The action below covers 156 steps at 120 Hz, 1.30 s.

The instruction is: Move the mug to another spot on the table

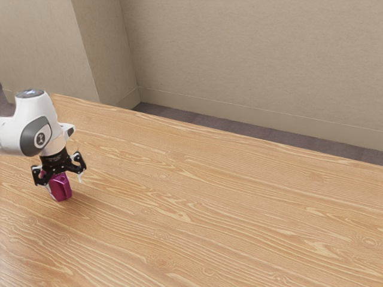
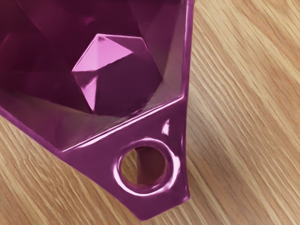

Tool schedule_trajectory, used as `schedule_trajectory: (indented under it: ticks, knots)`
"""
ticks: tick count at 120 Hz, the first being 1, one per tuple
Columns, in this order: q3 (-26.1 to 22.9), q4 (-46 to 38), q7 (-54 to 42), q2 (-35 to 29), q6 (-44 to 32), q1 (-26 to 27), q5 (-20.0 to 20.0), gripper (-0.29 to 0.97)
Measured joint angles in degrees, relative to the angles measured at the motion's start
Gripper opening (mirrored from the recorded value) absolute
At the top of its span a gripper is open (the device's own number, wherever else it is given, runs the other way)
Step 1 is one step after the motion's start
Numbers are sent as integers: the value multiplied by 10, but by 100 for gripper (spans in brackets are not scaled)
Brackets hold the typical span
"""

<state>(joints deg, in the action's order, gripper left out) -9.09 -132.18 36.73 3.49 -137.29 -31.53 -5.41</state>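
A glossy magenta mug stands on the wooden table near the exterior view's left edge. My black gripper hangs directly over it, open, with its fingertips spread wider than the mug and level with the mug's rim. In the wrist view the mug is seen from straight above and very close. Its faceted inside is visible, and a corner handle with a round hole sticks out from the rim.
The light wood table stretches far toward the exterior view's right and front. Its far edge runs along a strip of dark floor below beige walls. A wall corner juts out behind the arm.
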Motion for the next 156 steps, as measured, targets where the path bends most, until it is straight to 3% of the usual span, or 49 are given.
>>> schedule_trajectory:
  ticks: [40,68,112,136,156]
  knots:
    - [10,27,87,70,-75,-15,23,64]
    - [13,25,125,85,-90,-16,23,37]
    - [8,15,166,64,-89,-18,9,18]
    - [8,15,183,60,-88,-19,-74,11]
    - [9,15,196,52,-90,-19,-174,7]
